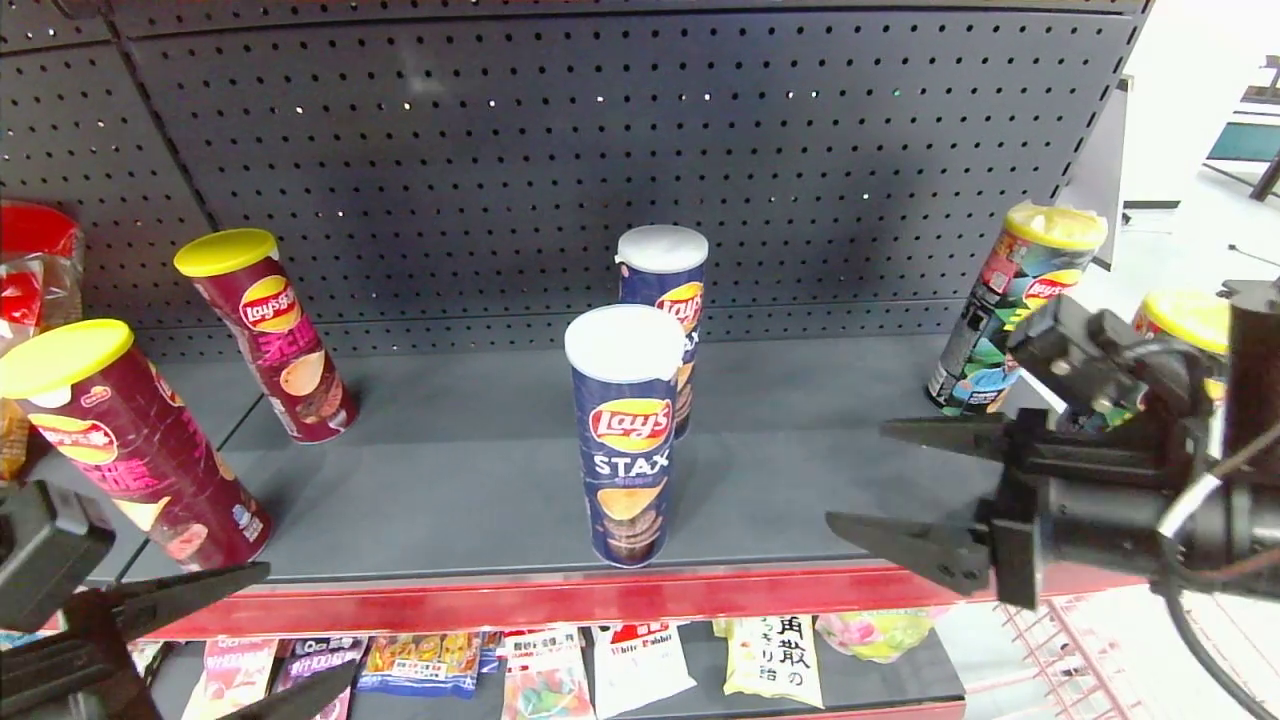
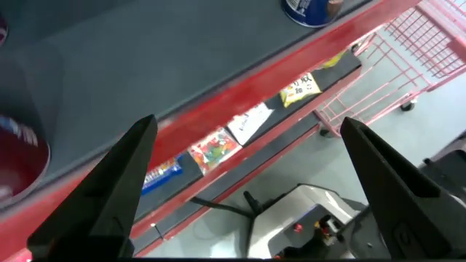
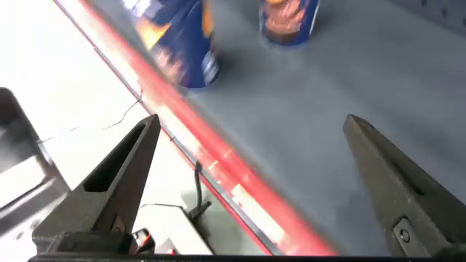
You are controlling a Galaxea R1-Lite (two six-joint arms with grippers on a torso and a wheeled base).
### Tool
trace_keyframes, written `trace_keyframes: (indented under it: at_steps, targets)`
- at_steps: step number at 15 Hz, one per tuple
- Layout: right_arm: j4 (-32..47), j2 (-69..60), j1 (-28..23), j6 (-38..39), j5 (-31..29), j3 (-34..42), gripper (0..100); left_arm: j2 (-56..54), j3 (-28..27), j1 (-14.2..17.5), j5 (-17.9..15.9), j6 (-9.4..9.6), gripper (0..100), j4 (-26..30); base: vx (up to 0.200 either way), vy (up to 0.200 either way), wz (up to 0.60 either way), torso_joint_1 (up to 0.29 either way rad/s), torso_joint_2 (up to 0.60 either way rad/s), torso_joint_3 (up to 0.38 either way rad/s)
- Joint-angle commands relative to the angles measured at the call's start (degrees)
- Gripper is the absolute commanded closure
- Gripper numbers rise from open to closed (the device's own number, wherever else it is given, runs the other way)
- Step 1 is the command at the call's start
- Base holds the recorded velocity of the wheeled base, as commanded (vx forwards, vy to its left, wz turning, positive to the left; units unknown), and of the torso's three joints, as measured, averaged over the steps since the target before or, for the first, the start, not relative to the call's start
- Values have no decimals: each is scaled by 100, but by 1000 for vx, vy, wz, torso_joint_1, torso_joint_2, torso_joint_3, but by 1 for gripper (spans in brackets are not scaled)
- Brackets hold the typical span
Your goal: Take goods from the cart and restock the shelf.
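Two blue chip cans stand mid-shelf, one at the front (image 1: 625, 430) and one behind it (image 1: 665, 300). Two maroon cans with yellow lids (image 1: 270, 330) (image 1: 120, 440) stand at the left. A multi-coloured can with a yellow lid (image 1: 1010, 310) stands at the right, with another yellow lid (image 1: 1185, 320) behind my right arm. My right gripper (image 1: 858, 475) is open and holds nothing; it hovers at the shelf's front edge, right of the front blue can (image 3: 186, 44). Low at the left, my left gripper (image 1: 305, 625) is open with nothing in it, beside the near maroon can (image 2: 18, 160).
The grey shelf (image 1: 450, 480) has a red front lip (image 1: 560, 595) and a pegboard back wall. Snack packets (image 1: 640, 660) hang on the level below. The pink wire cart (image 1: 1080, 650) stands at the lower right. Bare shelf lies between the can groups.
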Motion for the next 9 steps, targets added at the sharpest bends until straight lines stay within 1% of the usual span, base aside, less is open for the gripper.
trace_keyframes:
  at_steps: [1,3,4,6,7,8,9]
  targets:
    - [45,-2003,14,18,-34,1304,0,809,-184,-34,-8,72,0,-159,0,0,0,0,0,0]
    - [45,-2742,-267,27,-175,1761,0,1073,-351,-122,18,72,0,-159,0,0,0,0,0,0]
    - [71,-3260,-654,36,-491,2024,0,1293,-500,-131,45,81,0,-159,0,0,0,0,0,0]
    - [115,-3779,-1322,124,-1089,2244,0,1600,-703,-280,80,81,0,-159,0,0,0,0,0,0]
    - [115,-3911,-1472,212,-1177,2297,0,1697,-747,-289,141,81,0,-159,0,0,0,0,0,0]
    - [247,-4297,-1841,458,-1335,2437,0,2005,-905,-403,352,72,0,-177,0,0,0,0,0,0]
    - [493,-4543,-2087,537,-1423,2473,0,2154,-1037,-535,423,72,0,-177,0,0,0,0,0,0]
